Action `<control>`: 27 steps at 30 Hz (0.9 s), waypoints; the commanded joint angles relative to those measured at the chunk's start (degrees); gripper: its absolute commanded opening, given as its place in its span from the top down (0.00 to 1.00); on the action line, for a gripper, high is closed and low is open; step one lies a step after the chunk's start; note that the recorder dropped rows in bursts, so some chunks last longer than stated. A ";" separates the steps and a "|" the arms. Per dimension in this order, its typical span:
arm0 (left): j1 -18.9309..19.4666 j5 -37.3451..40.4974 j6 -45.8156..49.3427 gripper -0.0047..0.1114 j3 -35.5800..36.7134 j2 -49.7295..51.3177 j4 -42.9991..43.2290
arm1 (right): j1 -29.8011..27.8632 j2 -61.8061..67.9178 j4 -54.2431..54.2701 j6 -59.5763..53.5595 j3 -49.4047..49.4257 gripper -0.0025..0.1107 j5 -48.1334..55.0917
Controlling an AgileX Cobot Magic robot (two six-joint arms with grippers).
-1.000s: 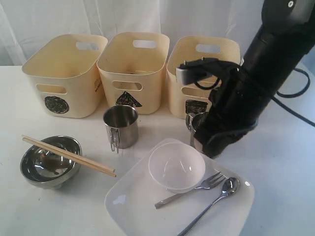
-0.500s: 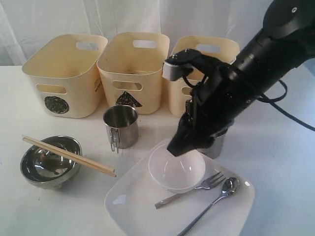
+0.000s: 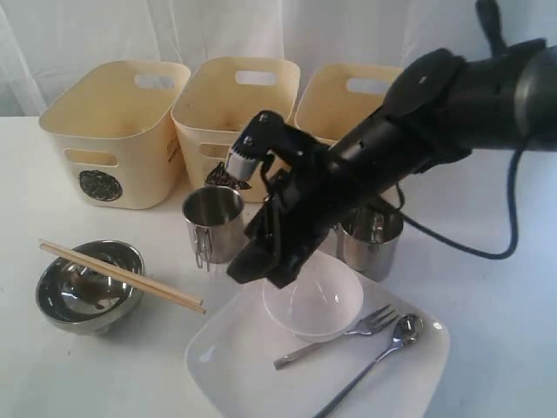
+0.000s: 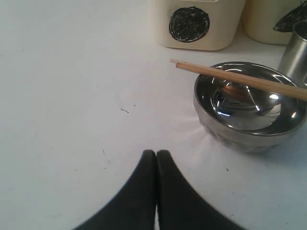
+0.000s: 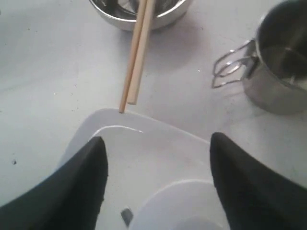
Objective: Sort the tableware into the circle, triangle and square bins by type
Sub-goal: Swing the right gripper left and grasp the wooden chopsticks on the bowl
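**A:** Where is the right gripper (image 3: pixel 261 272) hanging?

**B:** It is hovering low over the plate (image 3: pixel 228 359), just beside the clear bowl (image 3: pixel 315 303). Its jaws are standing wide apart and carrying nothing. The left gripper (image 4: pixel 156 156) is sitting over bare table (image 4: pixel 72 96) near the steel bowl (image 3: pixel 87 292), fingers pressed together.

**A:** And everything else is waiting?

**B:** Yes, all of it is lying outside the three bins (image 3: pixel 200 131). The fork (image 3: pixel 344 338) and spoon (image 3: pixel 383 353) are lying on the plate beside the clear bowl. The chopsticks (image 3: pixel 122 277) are balancing across the steel bowl. One mug (image 3: pixel 215 225) is standing just beside the arm, and the second mug (image 3: pixel 372 244) is standing behind it.

**A:** What is worrying you?

**B:** The arm is crowding both mugs, so a sideways swing could tip one. The clear bowl is looking light and slick, and a pinch on its rim may flip it or shove it into the fork. The chopstick tips are possibly touching the plate's corner, though the wrist view is not showing that clearly. If they are, nudging the plate could roll them off.
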 commanded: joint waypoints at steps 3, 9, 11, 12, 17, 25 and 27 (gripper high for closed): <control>0.13 0.21 0.00 0.96 0.16 -0.26 -0.47 | 5.01 4.24 5.51 -6.11 0.20 0.45 -5.34; 0.13 0.21 0.00 0.96 0.16 -0.26 -0.47 | 8.80 5.65 5.95 -6.19 -1.81 0.45 -8.40; 0.13 0.21 0.00 0.96 0.16 -0.26 -0.47 | 9.67 5.77 5.95 -6.19 -2.58 0.45 -9.58; 0.13 0.21 0.00 0.96 0.16 -0.26 -0.47 | 10.07 5.77 6.08 -6.19 -2.93 0.45 -10.58; 0.13 0.21 0.00 0.96 0.16 -0.26 -0.47 | 12.33 5.90 6.22 -6.43 -3.66 0.45 -14.29; 0.13 0.21 0.00 0.96 0.16 -0.26 -0.47 | 14.77 9.25 6.22 -6.52 -3.67 0.45 -17.64; 0.13 0.21 0.00 0.96 0.16 -0.26 -0.47 | 14.90 9.77 6.22 -6.52 -3.88 0.45 -18.56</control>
